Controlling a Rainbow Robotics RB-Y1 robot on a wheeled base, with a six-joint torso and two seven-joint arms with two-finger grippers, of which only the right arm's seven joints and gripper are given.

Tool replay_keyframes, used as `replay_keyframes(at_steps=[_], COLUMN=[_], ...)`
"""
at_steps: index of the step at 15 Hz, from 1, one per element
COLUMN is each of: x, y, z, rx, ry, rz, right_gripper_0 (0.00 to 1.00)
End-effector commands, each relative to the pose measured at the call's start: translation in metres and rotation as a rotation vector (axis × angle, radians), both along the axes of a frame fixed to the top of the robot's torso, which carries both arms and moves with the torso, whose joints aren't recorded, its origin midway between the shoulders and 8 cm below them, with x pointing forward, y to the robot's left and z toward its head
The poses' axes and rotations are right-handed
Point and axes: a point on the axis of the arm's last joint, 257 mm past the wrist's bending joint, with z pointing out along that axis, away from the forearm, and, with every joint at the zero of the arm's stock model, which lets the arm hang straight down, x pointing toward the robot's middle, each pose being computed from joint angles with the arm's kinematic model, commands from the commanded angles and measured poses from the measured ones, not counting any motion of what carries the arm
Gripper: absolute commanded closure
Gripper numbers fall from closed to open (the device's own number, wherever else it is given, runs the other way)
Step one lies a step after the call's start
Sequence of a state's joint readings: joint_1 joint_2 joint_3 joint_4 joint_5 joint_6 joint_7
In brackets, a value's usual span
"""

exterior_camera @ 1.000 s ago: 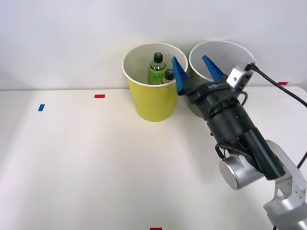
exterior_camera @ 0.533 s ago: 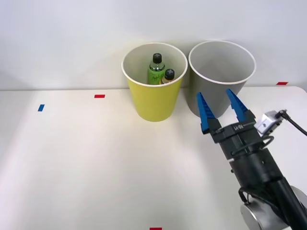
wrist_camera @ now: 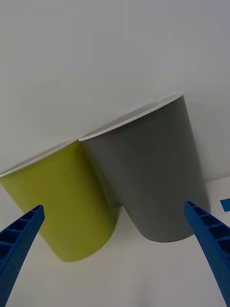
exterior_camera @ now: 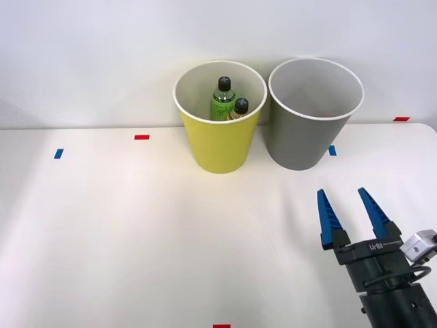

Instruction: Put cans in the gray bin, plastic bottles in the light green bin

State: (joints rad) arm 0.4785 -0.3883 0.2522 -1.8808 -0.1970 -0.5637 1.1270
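Where the white table meets the plain pale wall at the far side, two buckets stand upright side by side, rims close together. Small tape marks dot the surface: a blue one far left, a red one left of the buckets, a blue one just right of the gray bucket's base, a red one at the far right edge, another red one at the near edge.

The gray bin sits on the right, white rim, pale inside; nothing can be made out within it from the front view. The light green bin stands just left of it. Inside it are the plastic bottles: the green bottle upright toward the back, the yellowish bottle just right of it and lower, both with black caps.

The right gripper hangs at the near right, well apart from both bins, blue ribbed fingers spread wide and pointing toward the far side, holding and touching nothing.

From the wrist view the outer walls of the gray bin and light green bin appear from low down, tilted, overlapping in that picture, with the fingers at the two corners. The bottles appear in the front view, which looks down into the buckets.
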Motion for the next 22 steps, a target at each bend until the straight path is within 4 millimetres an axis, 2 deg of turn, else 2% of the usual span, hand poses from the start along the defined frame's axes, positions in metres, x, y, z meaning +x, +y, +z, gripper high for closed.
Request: replay_keyframes(at_steps=[1, 7, 13, 17, 22], x=[-0.008, -0.03, -0.025, -0.033, -0.044], y=[-0.011, -0.024, -0.03, -0.032, -0.027], z=[-0.01, -0.038, -0.043, -0.05, -0.079], rx=[0.008, 0.037, 0.005, -0.003, 0.009], ry=[0.021, 0.097, 0.116, 0.137, 0.185], rz=[-0.045, -0.119, -0.143, -0.133, -0.12], right_gripper_0=[0.0, 0.0, 0.0, 0.0, 0.0])
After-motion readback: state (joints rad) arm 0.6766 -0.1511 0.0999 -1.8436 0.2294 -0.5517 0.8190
